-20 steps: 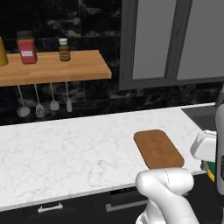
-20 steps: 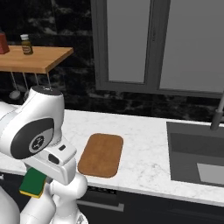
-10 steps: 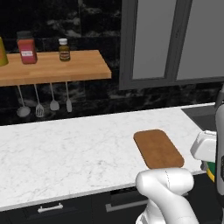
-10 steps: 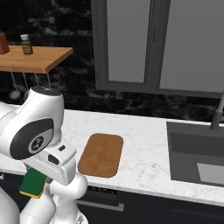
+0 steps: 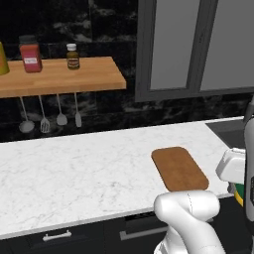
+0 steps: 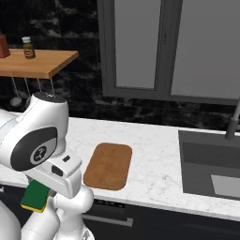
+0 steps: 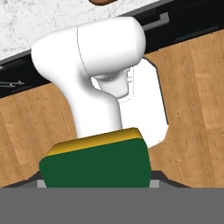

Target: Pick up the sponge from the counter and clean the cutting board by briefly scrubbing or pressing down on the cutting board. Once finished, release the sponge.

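Observation:
My gripper (image 6: 41,188) hangs in front of the counter (image 6: 154,161), higher than its top, shut on the sponge (image 6: 34,197). In the hand view the sponge (image 7: 98,165) sits right at the fingers, dark green face toward the camera, yellow foam along its upper edge. A sliver of the sponge (image 5: 241,195) also peeks out under the hand in the left base view. The brown cutting board (image 6: 108,165) lies flat on the counter near its front edge, ahead and to the right of the gripper. The cutting board (image 5: 178,168) has nothing on it.
A wooden wall shelf (image 5: 59,77) carries jars, with utensils (image 5: 49,116) hanging below. A sink (image 6: 211,168) and faucet (image 6: 232,123) lie at the right. Dark drawers (image 5: 59,235) run under the counter. A wooden floor (image 7: 192,100) lies below.

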Controlling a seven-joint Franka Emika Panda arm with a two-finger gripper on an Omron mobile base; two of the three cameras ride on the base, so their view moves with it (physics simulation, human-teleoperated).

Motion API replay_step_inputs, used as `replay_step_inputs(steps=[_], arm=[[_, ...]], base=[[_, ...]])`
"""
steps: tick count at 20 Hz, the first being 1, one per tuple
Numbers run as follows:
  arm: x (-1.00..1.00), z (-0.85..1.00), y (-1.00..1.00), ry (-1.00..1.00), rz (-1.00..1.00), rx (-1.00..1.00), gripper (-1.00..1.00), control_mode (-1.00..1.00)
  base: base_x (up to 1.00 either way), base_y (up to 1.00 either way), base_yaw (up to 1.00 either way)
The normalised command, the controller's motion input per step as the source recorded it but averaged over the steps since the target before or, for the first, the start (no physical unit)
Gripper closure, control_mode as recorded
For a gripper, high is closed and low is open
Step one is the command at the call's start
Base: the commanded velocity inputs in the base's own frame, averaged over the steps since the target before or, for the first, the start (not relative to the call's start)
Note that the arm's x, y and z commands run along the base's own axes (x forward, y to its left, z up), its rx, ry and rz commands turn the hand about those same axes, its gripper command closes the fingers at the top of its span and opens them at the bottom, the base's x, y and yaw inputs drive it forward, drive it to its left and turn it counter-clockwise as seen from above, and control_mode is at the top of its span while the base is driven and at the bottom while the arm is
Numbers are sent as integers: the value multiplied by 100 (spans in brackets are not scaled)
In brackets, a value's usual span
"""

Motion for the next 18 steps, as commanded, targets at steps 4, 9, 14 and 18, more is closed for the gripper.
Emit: replay_step_inputs(steps=[4,9,14,18], arm=[[0,0,0,0,0,0,100,100],[0,0,0,0,0,0,100,100],[0,0,0,0,0,0,100,100],[1,0,1,0,0,0,100,-100]], base=[[0,0,0],[0,0,0],[0,0,0],[0,0,0]])
